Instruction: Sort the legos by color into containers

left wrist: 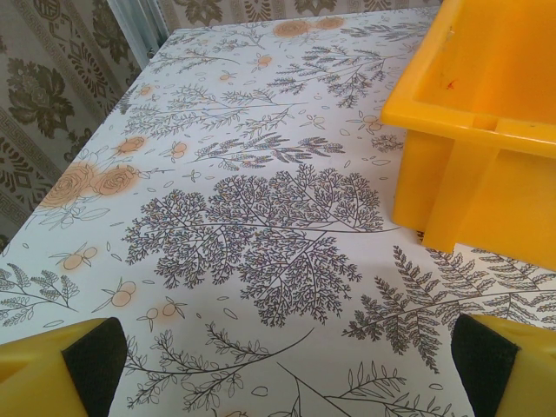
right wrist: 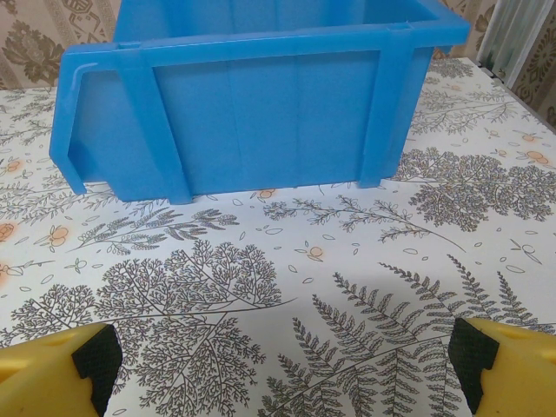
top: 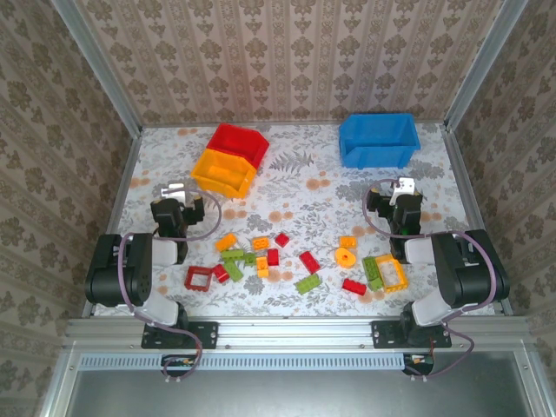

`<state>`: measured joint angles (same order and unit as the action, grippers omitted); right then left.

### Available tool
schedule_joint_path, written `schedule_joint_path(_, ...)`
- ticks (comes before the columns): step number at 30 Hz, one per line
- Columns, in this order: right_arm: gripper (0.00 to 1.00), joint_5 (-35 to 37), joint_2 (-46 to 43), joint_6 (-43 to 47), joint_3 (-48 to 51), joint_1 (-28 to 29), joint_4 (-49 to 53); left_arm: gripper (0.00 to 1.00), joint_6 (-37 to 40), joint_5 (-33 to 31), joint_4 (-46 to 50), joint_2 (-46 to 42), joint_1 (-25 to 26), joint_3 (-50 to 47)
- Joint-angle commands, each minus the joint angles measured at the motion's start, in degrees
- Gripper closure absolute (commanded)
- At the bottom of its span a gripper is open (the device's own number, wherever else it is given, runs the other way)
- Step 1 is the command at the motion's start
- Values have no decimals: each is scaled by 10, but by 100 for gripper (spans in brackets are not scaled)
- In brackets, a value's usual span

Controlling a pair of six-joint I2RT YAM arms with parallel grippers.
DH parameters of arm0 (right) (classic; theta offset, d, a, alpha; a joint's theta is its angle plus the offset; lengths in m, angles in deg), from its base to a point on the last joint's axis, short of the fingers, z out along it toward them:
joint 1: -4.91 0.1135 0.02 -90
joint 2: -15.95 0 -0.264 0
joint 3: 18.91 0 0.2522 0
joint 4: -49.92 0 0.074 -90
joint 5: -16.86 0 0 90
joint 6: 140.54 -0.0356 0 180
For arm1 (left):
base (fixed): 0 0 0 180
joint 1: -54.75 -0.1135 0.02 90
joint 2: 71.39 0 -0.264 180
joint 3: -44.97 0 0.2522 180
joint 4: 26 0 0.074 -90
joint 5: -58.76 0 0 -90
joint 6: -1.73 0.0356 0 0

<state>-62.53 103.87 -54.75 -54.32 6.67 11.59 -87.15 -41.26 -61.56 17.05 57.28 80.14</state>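
Legos (top: 309, 261): red, green and yellow-orange, loose on the table (top: 313, 195) between the arms, behind both grippers.
Left gripper (left wrist: 287, 365): jaws spread wide, empty; yellow-orange bin (left wrist: 469, 174) just ahead, to its right.
Right gripper (right wrist: 278, 360): jaws spread wide, empty; blue bin (right wrist: 261, 113) straight ahead.
Risk, crowding: several bricks touch, so closing on one may drag a neighbour.
Risk, release: red bin (top: 236, 132) touches the yellow-orange one, so an off-centre drop could land in the wrong colour.
Surface: flat, pale leaf-and-flower print.
Room: patterned wallpaper on three sides, metal frame.
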Motion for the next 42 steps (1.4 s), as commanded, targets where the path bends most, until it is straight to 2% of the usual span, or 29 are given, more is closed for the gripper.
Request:
schedule_joint_path(1,0,-8,-2,8,-2,-3,1,0,3,9,-13,-4,-2,10)
schedule_joint_path(6,0,-24,-2,9,-3,-7,3,0,1,9,-11,-4,-2,11)
schedule_joint_path(8,1,-11,-18,8,4,-5,-4,0,9,5,-26,-11,0,4)
schedule_joint_path(9,0,21,-49,6,0,2,27,0,19,-14,-16,-36,13,1)
schedule_joint_path(11,0,70,-124,2,-35,16,145,0,51,-68,67,-114,52,15)
schedule_joint_path(13,0,92,-199,-40,-103,21,295,0,52,-122,159,-208,100,45)
schedule_joint_path(14,0,111,-235,-90,-148,20,399,0,39,-165,206,-251,124,68)
schedule_joint_path(15,0,124,-260,-169,-209,16,533,0,-15,-239,300,-288,149,111)
schedule_joint_path(16,0,97,-275,-246,-263,7,666,0,-111,-302,450,-313,161,172)
schedule_joint_path(17,0,75,-287,-276,-282,3,717,0,-246,-319,617,-324,152,232)
schedule_joint_path(18,0,66,-307,-337,-268,-1,732,0,-428,-326,791,-326,136,280)
schedule_joint_path(19,0,6,-329,-373,-233,-23,706,0,-516,-271,836,-328,100,286)
schedule_joint_path(21,0,-90,-360,-412,-185,-60,674,0,-481,-65,757,-333,28,253)
schedule_joint_path(22,0,-79,-366,-424,-192,-57,709,0,-494,-38,757,-327,27,256)
schedule_joint_path(25,0,-42,-333,-405,-257,-38,835,0,-521,-31,843,-277,66,312)
schedule_joint_path(28,0,-15,-320,-383,-295,-11,883,0,-555,-22,901,-226,113,358)
schedule_joint_path(31,4,-50,-295,-395,-317,4,887,1,-588,7,896,-192,130,379)
schedule_joint_path(36,5,-86,-244,-396,-353,57,847,4,-608,25,872,-116,124,428)
schedule_joint_path(39,5,-119,-223,-399,-364,68,812,5,-624,61,865,-48,111,474)
schedule_joint_path(42,4,-146,-206,-398,-369,72,789,10,-639,110,834,21,101,507)
